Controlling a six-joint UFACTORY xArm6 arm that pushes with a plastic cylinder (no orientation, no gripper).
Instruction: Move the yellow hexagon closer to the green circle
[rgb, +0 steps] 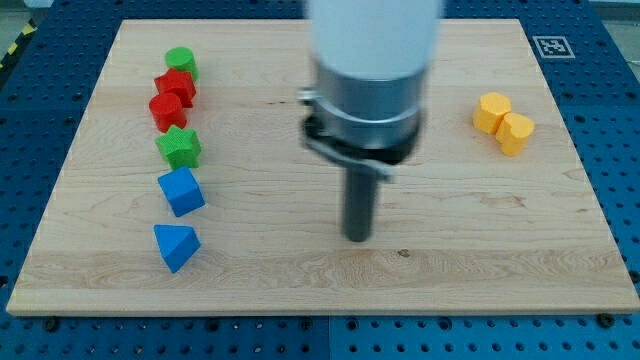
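The green circle (182, 62) stands at the top of a column of blocks on the view's left. Two yellow blocks sit together at the view's right: one with a hexagon outline (491, 112) and a second one (516, 132) touching it at its lower right. My tip (358, 238) rests on the board near the middle, well left of the yellow blocks and well right of the column. It touches no block.
Below the green circle in the column are a red block (176, 86), another red block (166, 108), a green star (180, 147), a blue block (181, 191) and a blue triangle (175, 245). The wooden board (480, 250) lies on a blue perforated table.
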